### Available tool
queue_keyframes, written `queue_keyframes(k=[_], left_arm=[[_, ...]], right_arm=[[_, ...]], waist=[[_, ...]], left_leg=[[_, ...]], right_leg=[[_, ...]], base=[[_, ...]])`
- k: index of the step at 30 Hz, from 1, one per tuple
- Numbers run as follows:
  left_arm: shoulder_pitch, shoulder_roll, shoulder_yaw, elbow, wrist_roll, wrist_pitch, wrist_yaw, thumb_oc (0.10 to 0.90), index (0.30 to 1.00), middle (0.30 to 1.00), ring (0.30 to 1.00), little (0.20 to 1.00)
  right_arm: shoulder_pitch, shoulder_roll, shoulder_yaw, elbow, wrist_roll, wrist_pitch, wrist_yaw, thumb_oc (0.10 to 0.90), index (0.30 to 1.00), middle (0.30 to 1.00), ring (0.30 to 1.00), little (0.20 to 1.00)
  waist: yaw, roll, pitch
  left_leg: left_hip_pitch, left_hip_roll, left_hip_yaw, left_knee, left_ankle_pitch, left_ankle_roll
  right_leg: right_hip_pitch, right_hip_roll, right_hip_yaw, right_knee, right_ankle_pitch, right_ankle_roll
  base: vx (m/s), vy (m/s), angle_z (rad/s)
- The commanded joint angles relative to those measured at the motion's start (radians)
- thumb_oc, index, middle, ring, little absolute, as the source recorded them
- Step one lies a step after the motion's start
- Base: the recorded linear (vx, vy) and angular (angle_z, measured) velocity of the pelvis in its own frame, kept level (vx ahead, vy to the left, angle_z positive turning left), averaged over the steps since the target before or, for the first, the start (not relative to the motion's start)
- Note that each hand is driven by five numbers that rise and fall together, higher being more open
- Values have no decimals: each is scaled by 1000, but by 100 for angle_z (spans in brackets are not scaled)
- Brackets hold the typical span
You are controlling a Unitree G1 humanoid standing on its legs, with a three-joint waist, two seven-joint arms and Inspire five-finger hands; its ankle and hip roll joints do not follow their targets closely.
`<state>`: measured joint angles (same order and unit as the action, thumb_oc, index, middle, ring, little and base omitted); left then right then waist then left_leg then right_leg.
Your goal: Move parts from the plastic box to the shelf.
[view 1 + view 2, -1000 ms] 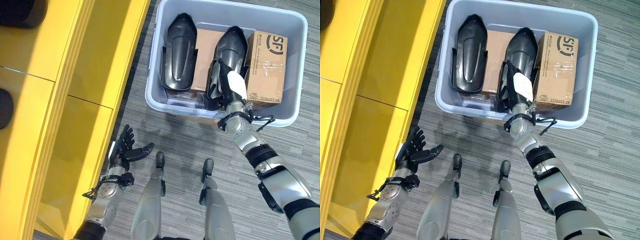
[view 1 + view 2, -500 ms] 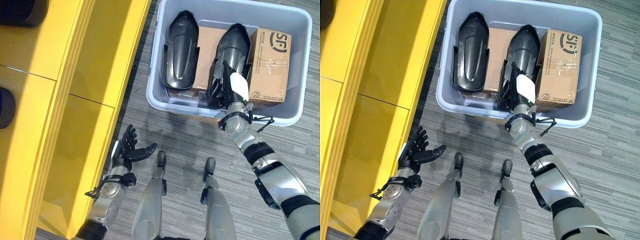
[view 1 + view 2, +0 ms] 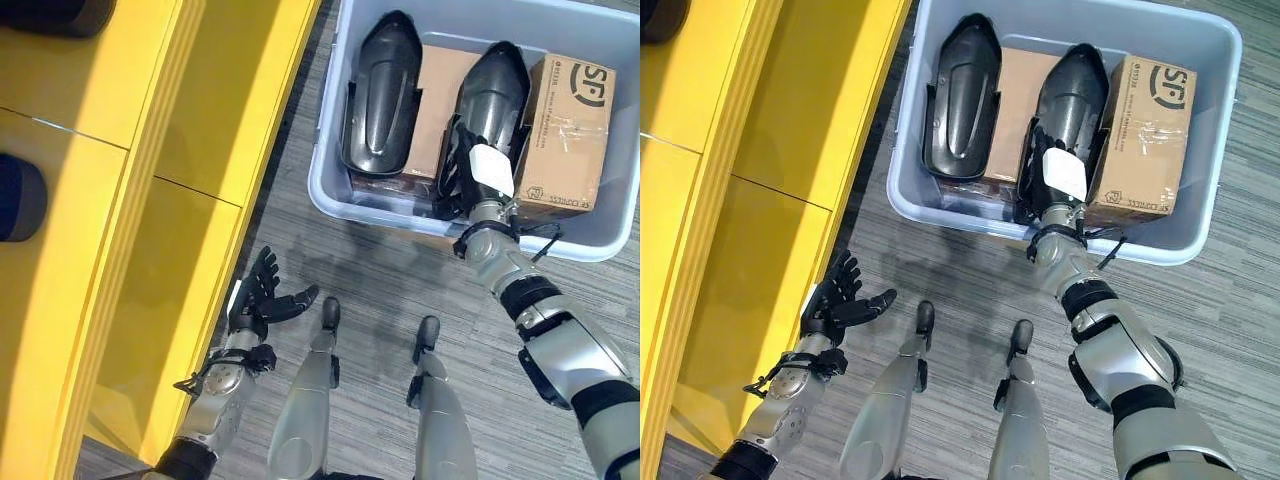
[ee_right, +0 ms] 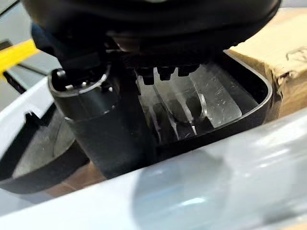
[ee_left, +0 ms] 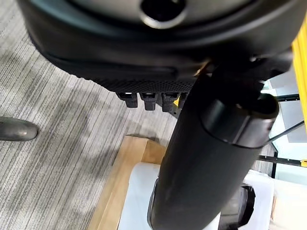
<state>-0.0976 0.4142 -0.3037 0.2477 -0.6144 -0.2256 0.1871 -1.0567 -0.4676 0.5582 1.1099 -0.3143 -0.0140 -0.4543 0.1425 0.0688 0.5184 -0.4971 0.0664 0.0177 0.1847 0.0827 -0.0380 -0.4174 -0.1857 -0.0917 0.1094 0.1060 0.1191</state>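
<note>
Black moulded plastic is what the right hand (image 3: pixel 1060 185) is reaching into: it sits at the near end of the right-hand part (image 3: pixel 1072 95), which lies lengthwise in the grey-blue plastic box (image 3: pixel 1160 245) between a flat carton (image 3: pixel 1018 100) and a taped cardboard box (image 3: pixel 1150 130). A second black part (image 3: pixel 962 95) lies beside the carton, apart from the hand. In the right wrist view the fingers (image 4: pixel 165 72) reach over the part's rim (image 4: pixel 249 112) into its hollow, but they have not closed on it. The left hand (image 3: pixel 262 298) hangs wide and holds nothing, low beside the yellow shelf (image 3: pixel 120 200). The risks, as I judge them: a hold at one end of a long, glossy shell could let it swing or slip on lifting; its far end could catch the cardboard box or the box wall; and a lift with too light a hold could drop it back into the box.
</note>
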Motion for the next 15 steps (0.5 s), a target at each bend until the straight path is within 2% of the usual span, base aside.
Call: queue_keyframes(k=[1, 7, 15], left_arm=[[21, 38, 9, -81, 23, -92, -14, 900, 1000, 1000, 1000, 1000], [16, 42, 4, -83, 16, -96, -27, 900, 1000, 1000, 1000, 1000], [10, 43, -11, -94, 14, -96, -35, 900, 1000, 1000, 1000, 1000]], right_arm=[[9, -73, 57, 34, -71, 10, 7, 900, 1000, 1000, 1000, 1000], [6, -115, 99, 116, -126, 22, 32, 900, 1000, 1000, 1000, 1000], [27, -119, 43, 176, -72, 21, 24, 900, 1000, 1000, 1000, 1000]], waist=[[1, 4, -14], [8, 15, -12], [22, 47, -3]], left_leg=[[-73, 56, 14, 63, -15, -13], [-85, 51, 10, 74, -19, -13], [-110, 44, 5, 98, -23, -10]], right_leg=[[80, -27, 31, 91, -152, 16], [68, -29, 32, 103, -156, 17], [38, -30, 34, 145, -170, 13]], base=[[11, 7, 3], [0, 0, 0], [-8, 2, 6]])
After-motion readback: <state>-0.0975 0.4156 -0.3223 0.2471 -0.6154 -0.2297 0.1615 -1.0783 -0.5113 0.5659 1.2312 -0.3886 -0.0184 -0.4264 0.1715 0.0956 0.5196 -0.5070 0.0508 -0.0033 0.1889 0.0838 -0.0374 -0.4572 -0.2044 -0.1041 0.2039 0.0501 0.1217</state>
